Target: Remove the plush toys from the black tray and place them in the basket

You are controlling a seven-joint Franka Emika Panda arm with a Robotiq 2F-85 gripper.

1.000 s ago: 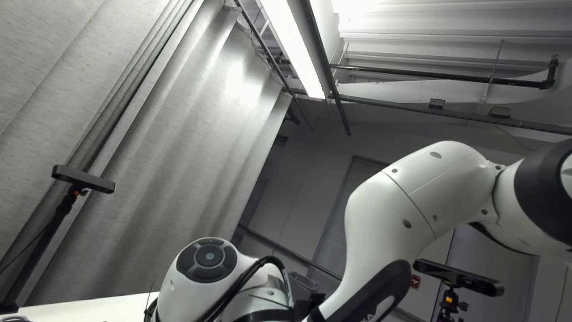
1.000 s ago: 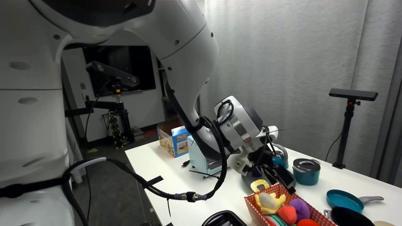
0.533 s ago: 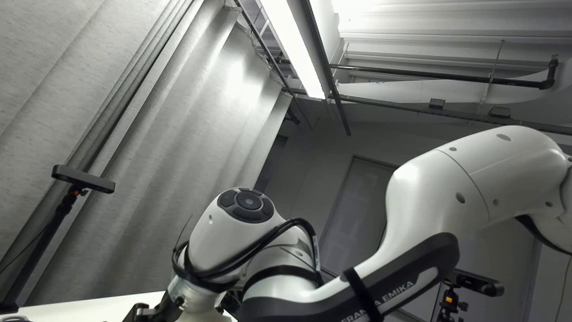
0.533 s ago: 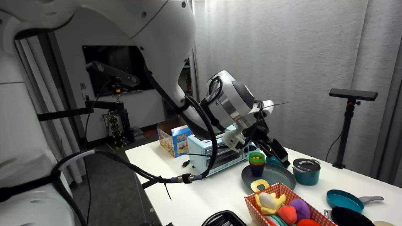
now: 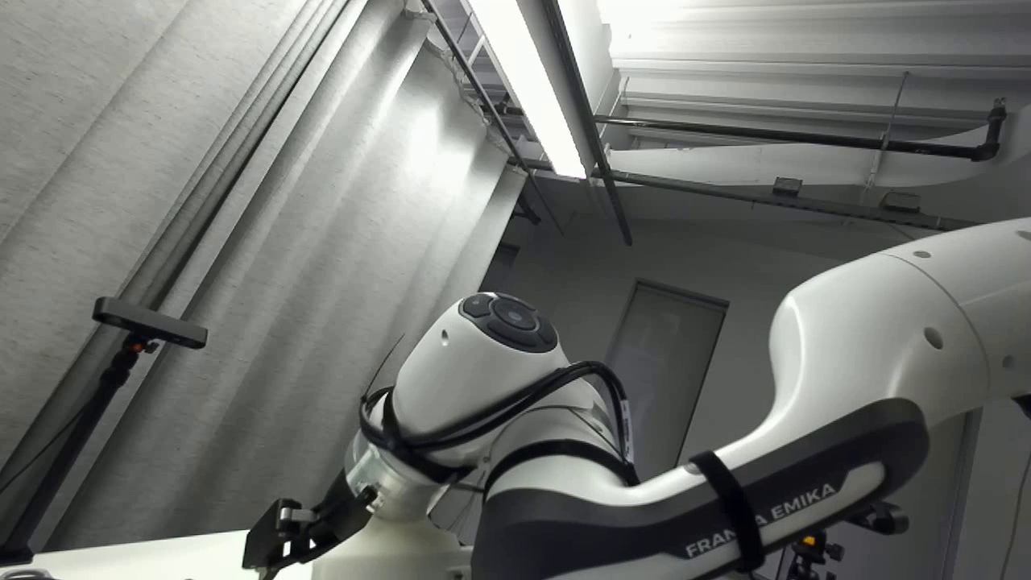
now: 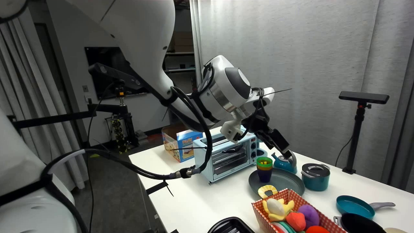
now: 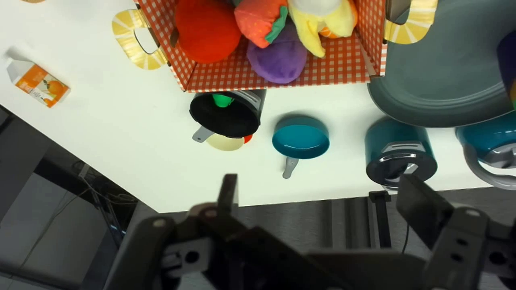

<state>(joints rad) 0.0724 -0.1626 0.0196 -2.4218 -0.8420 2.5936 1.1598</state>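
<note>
My claw (image 7: 318, 183) hangs spread above the counter (image 6: 213, 200); I see a plush strawberry (image 7: 256, 20) and plush banana (image 7: 303, 20) inside the red-checked basket (image 7: 338, 68), near the black tray (image 6: 230, 223).

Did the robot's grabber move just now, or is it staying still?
Yes. In an exterior view, the gripper has moved up and toward the picture's left, judged against the lidded pot.

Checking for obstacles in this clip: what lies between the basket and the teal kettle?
The grey plate lies between the basket and the kettle, as an exterior view and the wrist view show.
</note>
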